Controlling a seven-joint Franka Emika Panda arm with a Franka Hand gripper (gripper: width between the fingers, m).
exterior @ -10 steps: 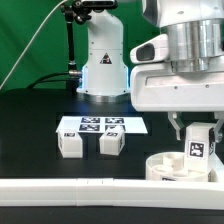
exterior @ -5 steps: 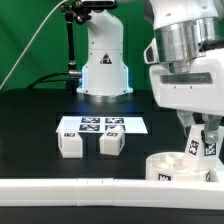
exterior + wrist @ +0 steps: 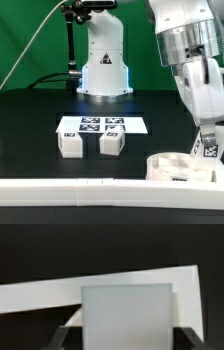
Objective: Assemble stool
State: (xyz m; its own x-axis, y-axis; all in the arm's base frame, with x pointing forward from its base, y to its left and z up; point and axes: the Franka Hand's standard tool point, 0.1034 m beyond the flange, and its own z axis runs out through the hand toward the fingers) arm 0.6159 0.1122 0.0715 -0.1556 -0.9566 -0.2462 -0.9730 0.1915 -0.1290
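At the exterior view's right, the hand (image 3: 205,136) is grasping one stool leg (image 3: 209,149), screwing it into the seat disc (image 3: 172,167). Beside the marker board (image 3: 100,126), a second leg (image 3: 70,146) and a third leg (image 3: 111,144) are waiting loose on the worktop (image 3: 30,135).

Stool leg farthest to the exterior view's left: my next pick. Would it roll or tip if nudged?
The leg looks blocky and flat-sided, so it would likely slide, not roll. Squat, so unlikely to tip. Seemingly stiff, light plastic.
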